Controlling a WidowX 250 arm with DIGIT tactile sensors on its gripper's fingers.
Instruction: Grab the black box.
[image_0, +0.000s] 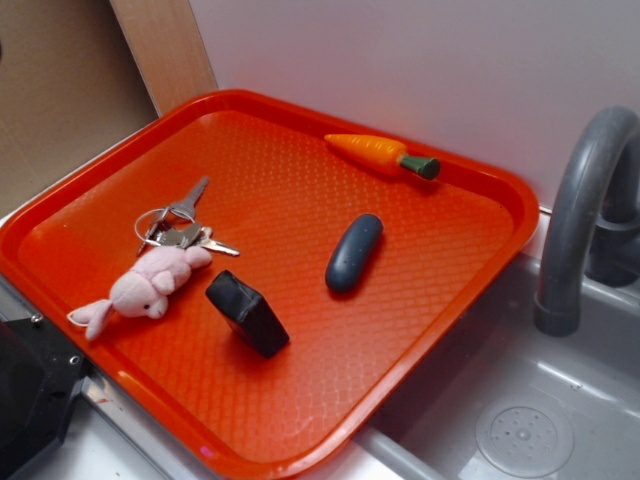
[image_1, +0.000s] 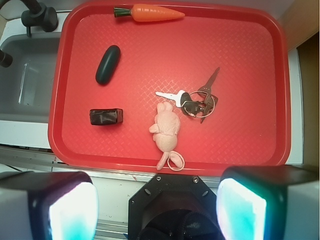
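Lying on one orange-red tray (image_0: 480, 290) are five separate items, counted in both views: one black box (image_0: 248, 313), one dark blue-grey capsule (image_0: 354, 252), one toy carrot (image_0: 380, 154), one pink plush toy (image_0: 150, 285) and one bunch of keys (image_0: 180, 228).

The black box is sitting in the part of the tray toward the sink-side edge, well apart from every rim. It is resting clear of all other items; the plush toy is lying near it on one side, the capsule near it on the other. In the wrist view the box (image_1: 106, 117) is appearing glossy, with its long side roughly parallel to the tray's near edge.

The carrot is lying along the far edge of the tray, green stub pointing toward the sink-side corner. The keys are fanning out from a ring just beside the plush toy's feet, near the tray's middle; the wrist view is showing three or so keys, though the exact count is hard to tell. The plush toy's cord loop is reaching toward the near rim.

No brand, label or readable writing is showing on any item.

The pincer (image_1: 157, 210) is hanging outside the tray's near edge, spread wide, with its two fingers (image_1: 72, 210) at the bottom corners of the wrist view and nothing between them.

One grey sink (image_0: 520, 400) with one grey tap (image_0: 580, 220) is sitting beside the tray.
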